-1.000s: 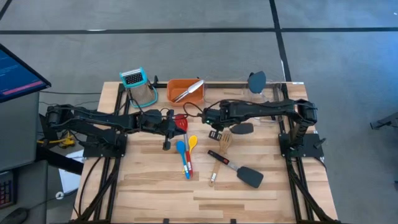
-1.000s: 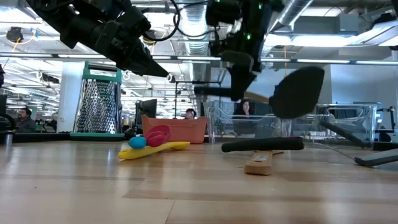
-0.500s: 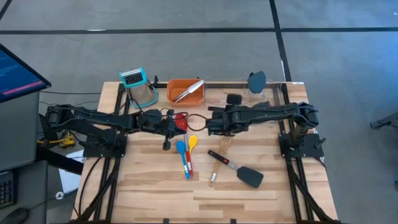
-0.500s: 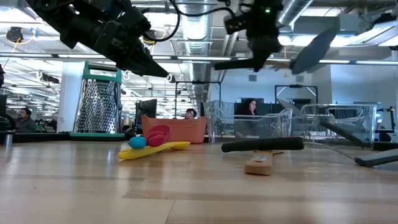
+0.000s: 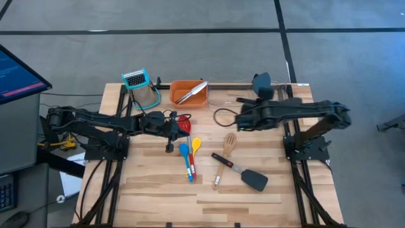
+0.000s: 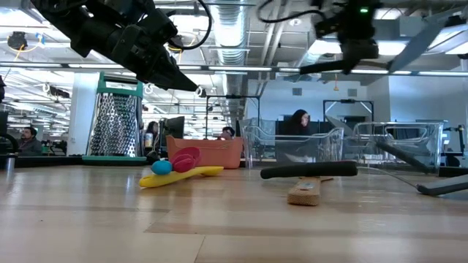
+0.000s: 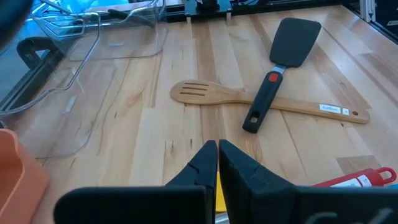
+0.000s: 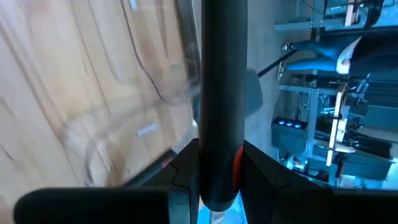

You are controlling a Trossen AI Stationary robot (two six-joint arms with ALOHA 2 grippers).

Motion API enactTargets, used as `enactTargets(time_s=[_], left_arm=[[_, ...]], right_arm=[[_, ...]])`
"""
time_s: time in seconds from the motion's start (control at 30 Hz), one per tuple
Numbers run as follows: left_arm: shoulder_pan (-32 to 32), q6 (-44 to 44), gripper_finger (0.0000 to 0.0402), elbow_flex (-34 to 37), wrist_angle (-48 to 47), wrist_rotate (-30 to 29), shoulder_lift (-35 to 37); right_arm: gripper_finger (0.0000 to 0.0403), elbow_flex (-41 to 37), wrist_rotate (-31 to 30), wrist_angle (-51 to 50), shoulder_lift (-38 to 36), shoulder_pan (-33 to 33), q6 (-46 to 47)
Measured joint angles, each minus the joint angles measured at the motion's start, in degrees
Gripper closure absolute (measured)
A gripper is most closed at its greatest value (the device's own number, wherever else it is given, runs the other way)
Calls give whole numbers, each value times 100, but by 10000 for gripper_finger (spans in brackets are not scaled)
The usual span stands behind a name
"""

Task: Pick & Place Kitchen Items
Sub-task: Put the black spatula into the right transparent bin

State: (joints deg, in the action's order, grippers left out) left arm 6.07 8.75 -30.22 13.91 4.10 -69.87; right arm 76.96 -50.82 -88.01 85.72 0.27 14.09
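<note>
Now lifted: right gripper clamps black flat-bladed spatula toward two o'clock.
Bench pickup apparently done; left gripper closed, empty.

Bystanders on and around the light wooden plank table

A metal box grater with a teal handle stands behind the left gripper; an orange rectangular plastic tray sits just beside the grater. Clear plastic bins line the far edge below the right gripper. A blue-lit monitor screen stands off the table's left side.
</note>
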Motion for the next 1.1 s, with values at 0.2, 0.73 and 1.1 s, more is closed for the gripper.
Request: enactTargets(time_s=[0.2,0.73,1.1], left_arm=[[0,0,400,0,2,0,0],[0,24,400,0,28,0,0],[2,46,400,0,33,0,0]], right_arm=[[332,-1043,1,17,-795,-246,-811],[332,-2285,1,185,-972,-2063,-3335],[332,-2285,578,1145,-954,-2724,-5225]])
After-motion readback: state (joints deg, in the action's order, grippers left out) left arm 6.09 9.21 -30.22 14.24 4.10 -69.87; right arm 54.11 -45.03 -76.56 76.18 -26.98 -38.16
